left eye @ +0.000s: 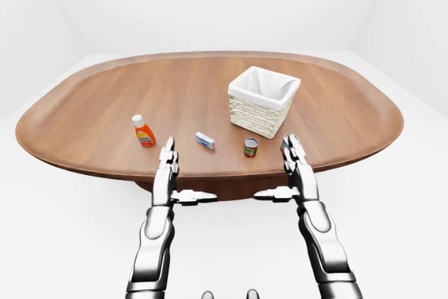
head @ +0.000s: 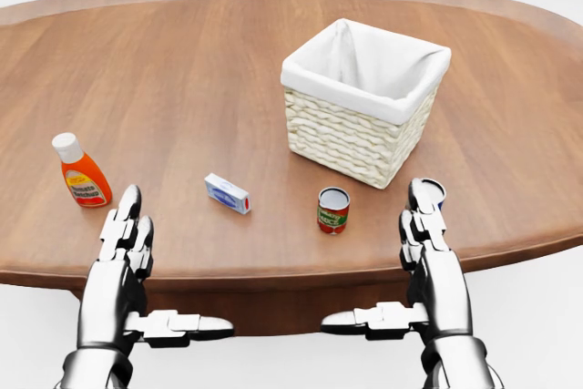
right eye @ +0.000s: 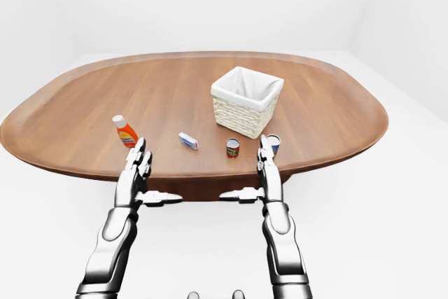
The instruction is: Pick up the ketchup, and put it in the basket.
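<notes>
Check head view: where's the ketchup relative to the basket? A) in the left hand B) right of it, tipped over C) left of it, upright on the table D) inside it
C: the ketchup stands upright on the table, well left of the basket, with both hands open and empty.

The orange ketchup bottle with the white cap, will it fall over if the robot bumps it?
Probably, yes. The orange ketchup bottle with the white cap stands upright and looks taller than its base is wide, so a push up high would likely tip it. It looks like smooth plastic, so it may be light and a bit slippery.
</notes>
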Controlling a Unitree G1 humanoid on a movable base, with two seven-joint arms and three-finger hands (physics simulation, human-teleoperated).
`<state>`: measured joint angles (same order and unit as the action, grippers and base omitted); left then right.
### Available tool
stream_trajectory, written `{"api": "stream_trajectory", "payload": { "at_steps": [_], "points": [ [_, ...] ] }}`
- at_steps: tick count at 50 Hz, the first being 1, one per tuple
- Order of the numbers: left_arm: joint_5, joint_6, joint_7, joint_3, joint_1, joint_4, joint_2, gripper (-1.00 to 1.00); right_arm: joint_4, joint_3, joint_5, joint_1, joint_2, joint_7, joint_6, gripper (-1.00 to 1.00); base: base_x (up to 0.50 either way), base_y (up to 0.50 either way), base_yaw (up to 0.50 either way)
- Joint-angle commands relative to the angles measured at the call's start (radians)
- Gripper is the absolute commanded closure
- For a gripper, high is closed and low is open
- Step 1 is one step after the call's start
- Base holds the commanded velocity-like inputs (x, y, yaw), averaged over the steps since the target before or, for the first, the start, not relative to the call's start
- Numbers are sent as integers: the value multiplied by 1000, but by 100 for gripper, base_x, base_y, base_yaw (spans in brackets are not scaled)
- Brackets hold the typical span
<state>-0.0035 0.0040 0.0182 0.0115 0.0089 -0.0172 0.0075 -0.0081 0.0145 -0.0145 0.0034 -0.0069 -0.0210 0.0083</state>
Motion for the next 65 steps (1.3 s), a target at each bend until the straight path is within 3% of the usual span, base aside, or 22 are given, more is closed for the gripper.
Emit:
{"api": "stream_trajectory", "payload": {
  "at_steps": [1, 5, 11, 16, 19, 22, 31, 38, 44, 65],
  "points": [
    [-1, 9, 32, 17, 20, -37, 10, -100, -34, 19, -25, 14, -10, -38, 22, -100, 0, 0, 0],
    [2, 11, 43, 11, 28, -45, 9, -100, 7, 20, -21, 1, -10, -39, 0, -100, 0, 0, 0],
    [7, 6, 47, 11, 28, -42, 9, -100, -48, 15, -21, 20, -9, -41, 27, -100, 0, 0, 0],
    [9, 31, 50, 5, 49, -95, 7, -100, -79, 13, -19, 31, -6, -39, 40, -100, 0, 0, 0],
    [6, 56, 59, 4, 71, -153, 7, -100, -157, 11, -21, 55, -4, -31, 79, -100, 0, 0, 0],
    [-2, 83, 67, 4, 97, -221, 6, -100, -239, 5, -18, 83, -1, -28, 79, -100, 0, 0, 0],
    [-22, 83, 108, 8, 237, -580, 5, -100, -621, -16, -12, 222, 2, -39, 79, -100, 0, 0, 0],
    [5, 83, 136, 45, 298, -744, -5, -100, -711, -3, -10, 250, 8, -49, 79, -100, 0, 0, 0],
    [10, 83, 147, 79, 273, -726, -20, -100, -700, 1, -9, 243, 12, -46, 79, -100, 0, 0, 0],
    [-25, 83, 170, 94, 272, -760, -29, -100, -674, -7, -1, 239, 10, -44, 79, -100, 0, 0, 0]
  ]
}}
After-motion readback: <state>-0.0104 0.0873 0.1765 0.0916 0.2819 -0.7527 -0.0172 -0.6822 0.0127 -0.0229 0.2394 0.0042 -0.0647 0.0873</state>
